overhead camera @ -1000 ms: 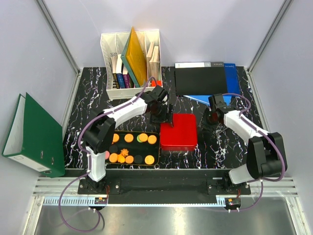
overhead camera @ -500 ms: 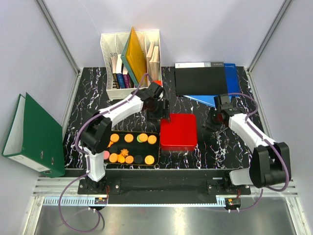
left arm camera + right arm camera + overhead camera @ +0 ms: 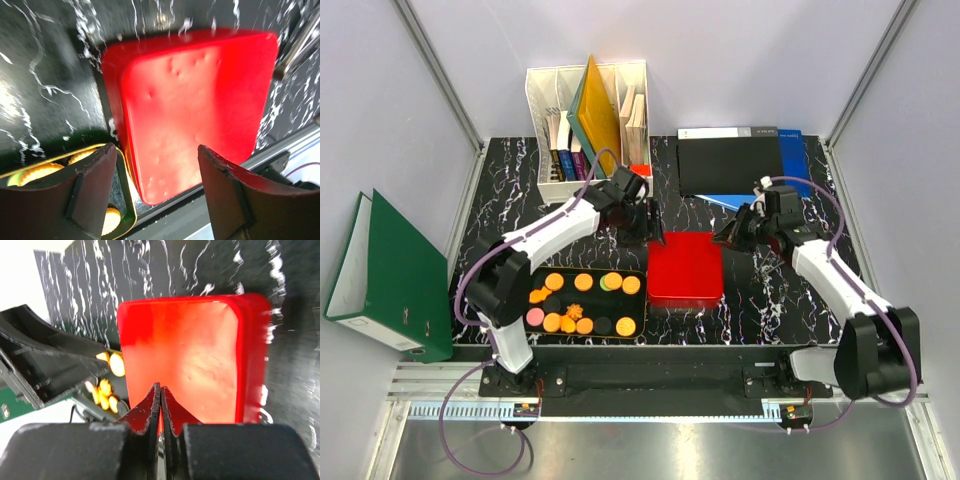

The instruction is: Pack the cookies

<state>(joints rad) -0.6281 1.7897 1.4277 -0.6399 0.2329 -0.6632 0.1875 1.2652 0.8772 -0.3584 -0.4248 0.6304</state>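
Note:
The cookies [image 3: 582,303] lie in a black gold-rimmed tray [image 3: 638,326] at the near left: orange, yellow, green, pink and black discs. A red square tin [image 3: 686,268] sits right of the tray, its smooth top up. My left gripper [image 3: 645,228] hovers open over the tin's far-left corner. In the left wrist view the tin [image 3: 195,105] shows between its fingers [image 3: 87,195], with cookies [image 3: 37,172] and the tray rim [image 3: 124,180] below left. My right gripper [image 3: 727,235] is at the tin's far-right corner. It is shut [image 3: 160,390] on nothing, above the tin [image 3: 190,355], cookies [image 3: 117,364] beyond.
A white file rack with books [image 3: 585,115] stands at the back left of the black marbled table [image 3: 780,290]. Black and blue folders [image 3: 740,165] lie at the back right. A green binder [image 3: 390,275] leans outside the table's left edge.
The right gripper has swung left toward the red tin and closed. The left gripper has drawn back a little toward the far left, staying open.

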